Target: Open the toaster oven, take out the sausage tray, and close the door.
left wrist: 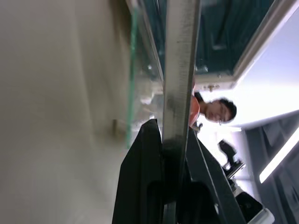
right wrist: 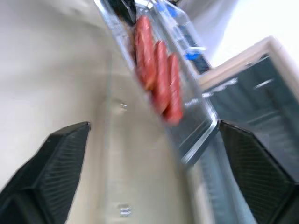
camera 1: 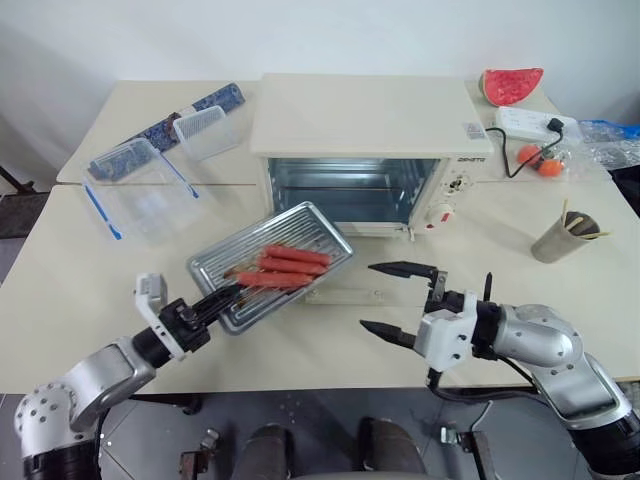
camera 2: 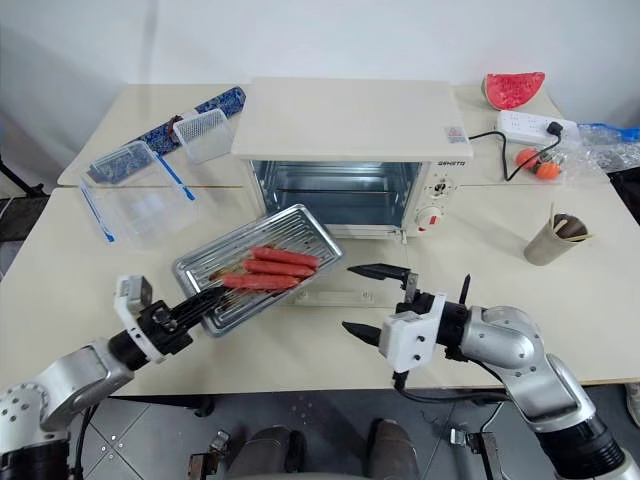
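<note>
Currently, tray location: sausage tray (camera 1: 272,263) is out of the toaster oven (camera 1: 365,150), held up in the centre-left of the head view, in front of the open oven cavity, tilted with its far end higher.
Left gripper: left gripper (camera 1: 222,299) clamped on the tray's near rim at the lower-left corner; the wrist view shows both fingers (left wrist: 142,177) pinching the thin metal edge.
Right gripper: right gripper (camera 1: 398,300) spread wide, holding nothing, just right of the tray, lower centre-right of frame.
Door: door (camera 1: 345,296) dropped flat on the table under the tray's right end, glass reads nearly see-through; not closed yet.
Tray handling: stiff thin sheet metal, likely light, but a one-corner pinch leaves a long overhang, so expect it to sag or twist.
Load: three red sausages (camera 1: 287,266) lie loose on the ridged base, likely to roll toward the low end if the tilt grows.
Grip advice: rim only; a second hold on the opposite edge would steady it.
Door grip: bar handle, visible from here.
Clutter: clear plastic containers (camera 1: 135,183) upper left, cup (camera 1: 560,238) at right.
</note>
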`<state>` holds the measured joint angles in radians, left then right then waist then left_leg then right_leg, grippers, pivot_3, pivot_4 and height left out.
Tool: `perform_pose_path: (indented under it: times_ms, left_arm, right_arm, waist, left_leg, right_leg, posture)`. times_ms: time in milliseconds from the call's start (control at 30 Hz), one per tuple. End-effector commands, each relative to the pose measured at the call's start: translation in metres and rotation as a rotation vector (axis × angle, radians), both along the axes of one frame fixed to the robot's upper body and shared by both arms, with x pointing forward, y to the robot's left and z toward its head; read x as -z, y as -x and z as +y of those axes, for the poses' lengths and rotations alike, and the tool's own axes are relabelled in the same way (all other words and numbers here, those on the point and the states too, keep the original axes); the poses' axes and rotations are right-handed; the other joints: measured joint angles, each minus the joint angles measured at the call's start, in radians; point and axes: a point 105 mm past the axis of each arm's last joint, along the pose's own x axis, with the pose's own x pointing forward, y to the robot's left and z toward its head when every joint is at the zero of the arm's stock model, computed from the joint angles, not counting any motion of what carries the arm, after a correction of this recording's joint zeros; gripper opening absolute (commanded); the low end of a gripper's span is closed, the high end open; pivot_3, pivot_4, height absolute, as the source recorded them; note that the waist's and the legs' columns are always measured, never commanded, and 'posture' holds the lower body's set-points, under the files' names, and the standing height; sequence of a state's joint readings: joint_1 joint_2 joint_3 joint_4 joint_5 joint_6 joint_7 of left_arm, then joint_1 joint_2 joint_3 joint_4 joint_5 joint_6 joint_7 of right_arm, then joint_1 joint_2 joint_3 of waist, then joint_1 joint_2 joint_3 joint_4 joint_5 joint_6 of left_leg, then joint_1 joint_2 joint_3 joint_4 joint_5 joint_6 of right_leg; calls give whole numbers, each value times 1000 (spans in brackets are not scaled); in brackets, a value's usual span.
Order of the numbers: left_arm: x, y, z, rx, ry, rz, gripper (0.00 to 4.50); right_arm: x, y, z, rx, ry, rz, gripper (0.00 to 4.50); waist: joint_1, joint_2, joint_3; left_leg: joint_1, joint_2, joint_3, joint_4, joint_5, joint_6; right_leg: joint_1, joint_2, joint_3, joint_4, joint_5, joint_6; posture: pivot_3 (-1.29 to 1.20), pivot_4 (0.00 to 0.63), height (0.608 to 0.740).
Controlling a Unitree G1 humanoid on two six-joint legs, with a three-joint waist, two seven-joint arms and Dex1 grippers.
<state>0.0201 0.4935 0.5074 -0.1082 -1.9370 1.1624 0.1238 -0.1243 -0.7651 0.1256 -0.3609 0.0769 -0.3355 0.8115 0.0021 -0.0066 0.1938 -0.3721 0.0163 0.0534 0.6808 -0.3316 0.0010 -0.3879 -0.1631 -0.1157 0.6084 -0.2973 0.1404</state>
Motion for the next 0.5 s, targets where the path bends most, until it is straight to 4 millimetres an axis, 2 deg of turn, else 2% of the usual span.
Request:
perform_pose_path:
  times_ms: [33,67,133,200,233,333,500]
  left_arm:
    - [-12,20,11,-8,32,-74,0]
    - [-12,24,13,-10,35,-75,0]
    - [-14,40,23,-49,102,-123,0]
    - [-16,52,32,-102,178,-175,0]
    - [-17,54,33,-113,193,-186,0]
    - [-7,78,41,-124,190,-138,0]
    - [-2,88,45,-158,192,-110,0]
  right_arm:
    - [-5,-2,-18,43,-114,188,4463]
    - [-3,-2,-21,54,-126,233,4463]
    - [1,-16,-47,169,-183,328,4463]
    - [2,-28,-72,262,-268,405,4080]
    - [2,-31,-76,275,-288,422,3843]
    - [21,-37,-104,343,-213,436,2880]
    - [34,-40,-114,358,-198,466,1189]
  waist:
    - [0,0,0]
    - [0,0,0]
    - [0,0,0]
    - [0,0,0]
    - [0,0,0]
    - [1,0,0]
    - [2,1,0]
  left_leg:
    - [1,0,0,0,0,0]
    - [1,0,0,0,0,1]
    - [1,0,0,0,-1,1]
    - [1,0,0,0,-1,2]
    - [1,0,1,0,-2,2]
    - [1,0,1,0,-2,3]
    - [1,0,4,0,-3,3]
  right_leg:
    - [1,0,0,0,0,0]
    - [1,0,0,-1,0,0]
    - [1,0,0,-1,0,0]
    - [1,0,0,-2,0,-1]
    - [2,-1,1,-3,0,-1]
    - [1,-1,1,-7,-1,-2]
    - [-1,-1,3,-6,-1,-3]
  posture:
    - [0,150,740]
    - [0,150,740]
    - [0,150,740]
    - [0,150,740]
    - [0,150,740]
    - [0,150,740]
    - [0,150,740]
